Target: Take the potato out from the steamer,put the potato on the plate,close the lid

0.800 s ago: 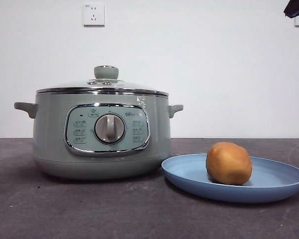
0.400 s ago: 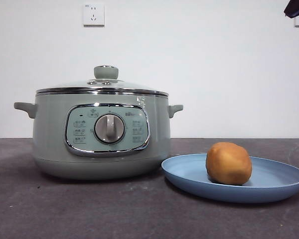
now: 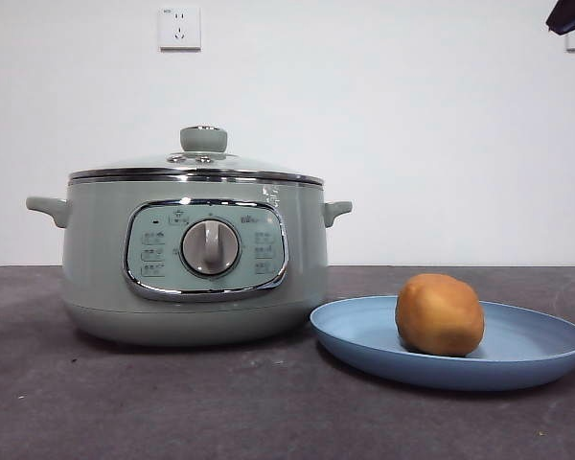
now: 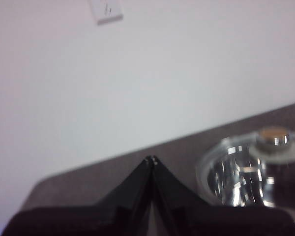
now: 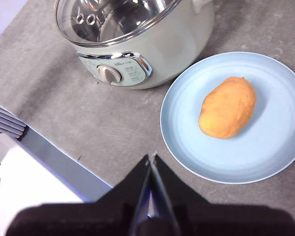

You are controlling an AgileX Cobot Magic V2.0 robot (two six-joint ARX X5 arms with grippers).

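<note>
The golden-brown potato (image 3: 440, 314) (image 5: 227, 107) lies on the light-blue plate (image 3: 517, 364) (image 5: 265, 157), right of the steamer (image 3: 96, 259) (image 5: 182, 44). The glass lid (image 3: 196, 165) (image 4: 236, 172) (image 5: 113, 22) sits closed on the steamer, its green knob (image 3: 203, 139) on top. My left gripper (image 4: 151, 159) is shut and empty, raised off to the side of the lid. My right gripper (image 5: 151, 157) is shut and empty, high above the table near the plate's edge; it shows only as a black tip (image 3: 570, 14) at the front view's top right corner.
A dark grey table (image 3: 220, 402) carries everything. A wall socket (image 3: 179, 27) is on the white wall behind. In the right wrist view a white and grey base (image 5: 29, 172) lies along the table's front edge.
</note>
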